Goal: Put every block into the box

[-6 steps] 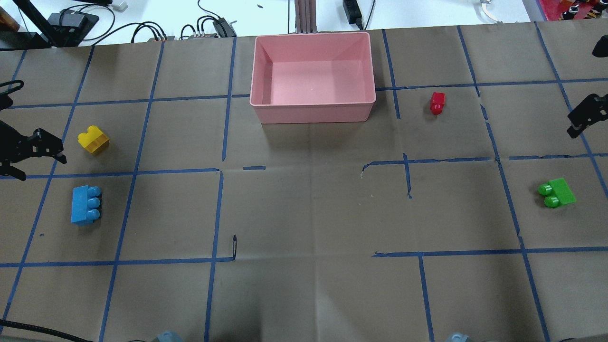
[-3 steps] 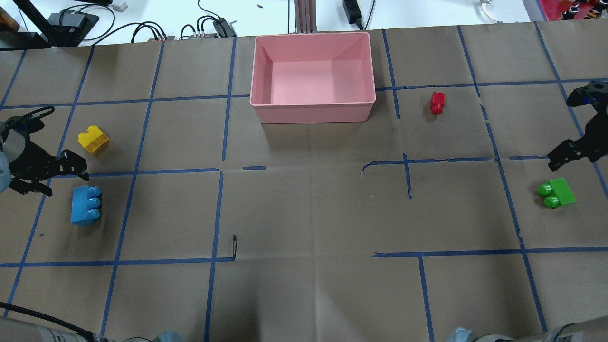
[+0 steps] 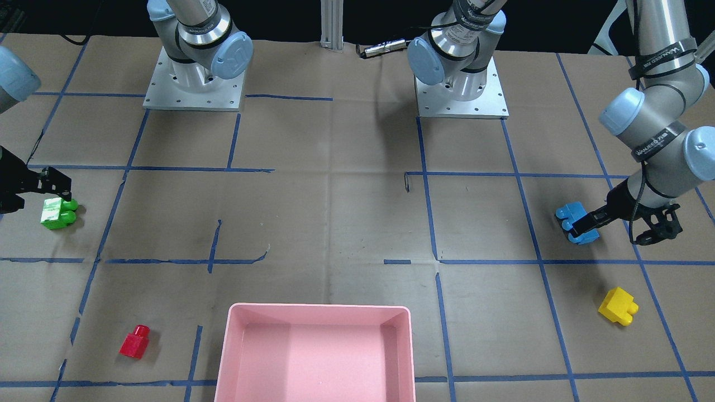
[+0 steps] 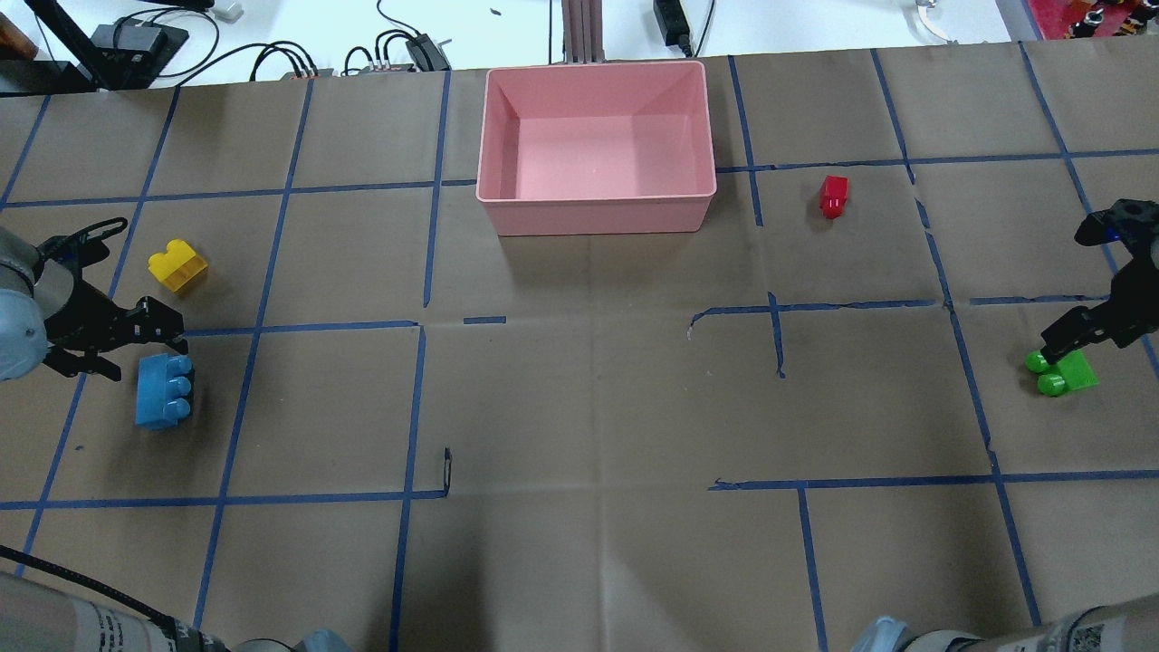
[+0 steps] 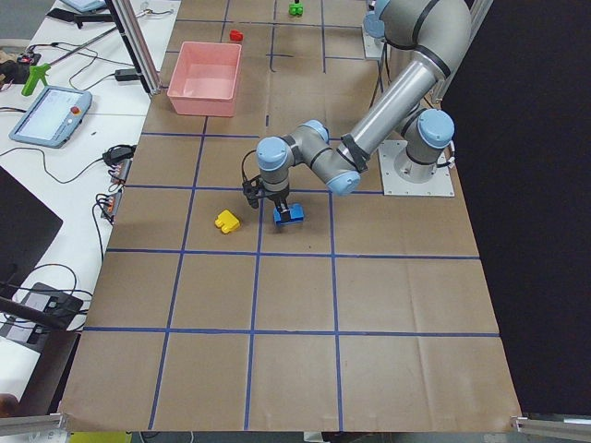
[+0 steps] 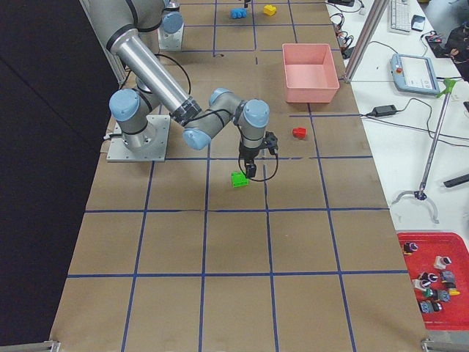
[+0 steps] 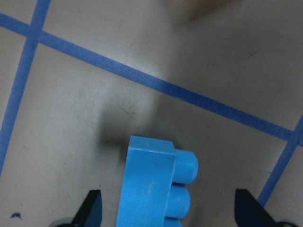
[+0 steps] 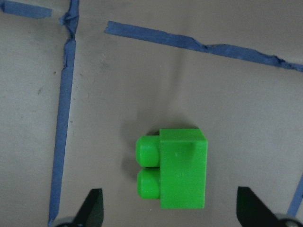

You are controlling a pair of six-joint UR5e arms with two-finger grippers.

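The light blue three-stud brick [image 4: 163, 391] lies on its side at the table's left. My left gripper [image 4: 143, 358] is open and low over its far end; the left wrist view shows the brick [image 7: 151, 184] between both fingertips [image 7: 92, 210]. The green two-stud brick [image 4: 1064, 371] lies at the right. My right gripper [image 4: 1082, 344] is open just above it, and the right wrist view shows the brick [image 8: 182, 170] centred between the fingertips [image 8: 92, 208]. The yellow brick [image 4: 177, 265] and the red brick [image 4: 834, 196] lie loose on the table. The pink box [image 4: 598, 215] holds nothing.
The table is brown paper with blue tape lines. Cables and electronics [image 4: 136, 41] lie beyond the far edge behind the box. The two arm bases [image 3: 192, 84] stand at the robot's side. An aluminium post [image 4: 579, 27] rises just behind the box.
Both arms have come in from the table's sides. The left gripper moved toward the blue brick and the right gripper down to the green brick. No brick has moved.
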